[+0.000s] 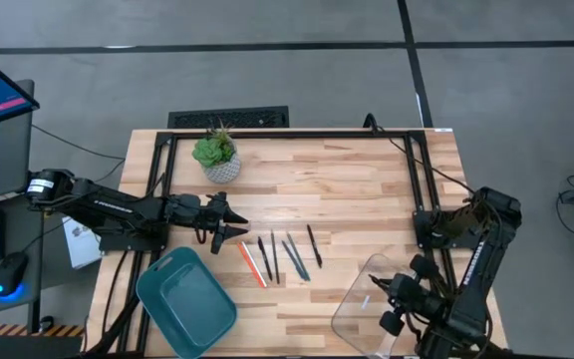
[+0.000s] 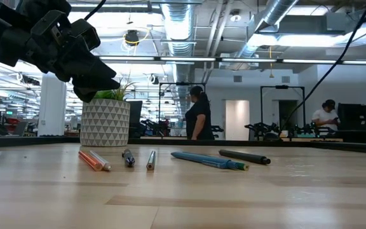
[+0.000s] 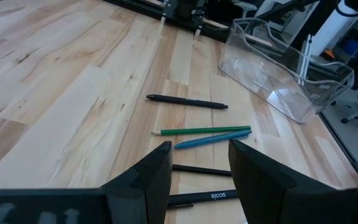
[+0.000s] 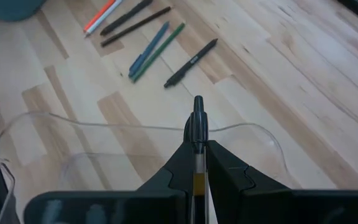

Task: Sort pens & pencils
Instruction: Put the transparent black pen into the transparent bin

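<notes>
Several slim sticks lie flat in a row at mid-table: an orange-red pencil (image 1: 251, 264), a black pen, a thin black pencil, a teal-blue pen (image 3: 210, 139) beside a green pencil (image 3: 201, 130), and a black pen (image 1: 314, 245) at the right end. My left gripper (image 1: 229, 227) hangs open above the row's left end, touching nothing; its fingers frame the black pen and black pencil in the left wrist view. My right gripper (image 4: 197, 146) is shut on a black pen (image 4: 197, 115) over the clear bin (image 1: 372, 289). My right gripper pinches the black pen between its two fingers, the pen lying along them. The pen's dark end (image 4: 197, 109) sticks out forward past the fingertips; the rest is only partly hidden between the fingers. The pen is lifted clear, above the clear bin's rim (image 4: 104, 124).
A teal tray (image 1: 185, 299) sits at the near-left of the table, close to the left gripper. A potted plant (image 1: 217, 155) stands toward the far edge. A black frame (image 1: 417, 170) runs along the table's far and right sides. People (image 2: 199, 114) are in the room beyond.
</notes>
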Action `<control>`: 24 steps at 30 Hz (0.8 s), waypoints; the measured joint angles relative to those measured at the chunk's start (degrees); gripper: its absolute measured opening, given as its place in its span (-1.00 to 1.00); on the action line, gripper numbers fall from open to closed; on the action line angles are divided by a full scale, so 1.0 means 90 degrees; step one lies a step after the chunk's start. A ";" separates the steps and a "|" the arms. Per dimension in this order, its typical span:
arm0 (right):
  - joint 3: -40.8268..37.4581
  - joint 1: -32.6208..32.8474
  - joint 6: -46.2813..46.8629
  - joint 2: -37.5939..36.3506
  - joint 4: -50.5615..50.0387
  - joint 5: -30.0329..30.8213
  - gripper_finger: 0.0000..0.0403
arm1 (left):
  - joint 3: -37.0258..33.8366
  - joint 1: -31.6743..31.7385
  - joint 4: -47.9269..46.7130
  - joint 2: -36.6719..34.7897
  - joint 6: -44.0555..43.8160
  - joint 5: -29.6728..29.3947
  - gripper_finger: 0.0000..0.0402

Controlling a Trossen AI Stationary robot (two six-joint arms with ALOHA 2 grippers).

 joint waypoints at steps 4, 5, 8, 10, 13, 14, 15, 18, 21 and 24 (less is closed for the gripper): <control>0.0000 0.0022 -0.0189 0.0000 -0.0014 -0.0004 -0.71 | 0.0000 0.0000 -0.0002 0.0000 -0.0002 0.0000 -0.26; 0.0000 0.0022 -0.0248 0.0000 -0.0043 -0.0005 -0.71 | 0.0000 0.0000 -0.0002 0.0000 0.0000 0.0000 -0.26; 0.0000 0.0022 -0.0284 0.0000 -0.0228 -0.0024 -0.71 | 0.0000 -0.0002 -0.0002 0.0000 0.0000 0.0000 -0.26; 0.0000 0.0017 -0.0283 -0.0003 -0.0323 -0.0106 -0.71 | 0.0000 0.0000 -0.0002 0.0000 0.0000 0.0002 -0.26; 0.0002 -0.0028 -0.0229 -0.0049 -0.0298 -0.0236 -0.71 | 0.0000 -0.0001 -0.0005 0.0000 0.0000 0.0012 -0.26; 0.0002 -0.0034 -0.0175 -0.0051 -0.0312 -0.0238 -0.71 | 0.0000 -0.0001 -0.0007 0.0000 0.0000 0.0012 -0.26; 0.0002 -0.0034 -0.0132 -0.0051 -0.0322 -0.0236 -0.71 | 0.0000 0.0000 -0.0007 0.0000 0.0000 0.0013 -0.26; 0.0002 -0.0034 -0.0117 -0.0051 -0.0314 -0.0187 -0.71 | 0.0000 -0.0002 -0.0012 0.0000 0.0000 0.0043 -0.26; 0.0002 -0.0034 -0.0117 -0.0051 -0.0304 -0.0186 -0.71 | 0.0000 -0.0002 -0.0012 0.0000 0.0002 0.0045 -0.26; 0.0002 -0.0020 -0.0117 -0.0050 -0.0289 -0.0183 -0.71 | 0.0000 -0.0002 -0.0012 0.0000 0.0063 0.0044 -0.26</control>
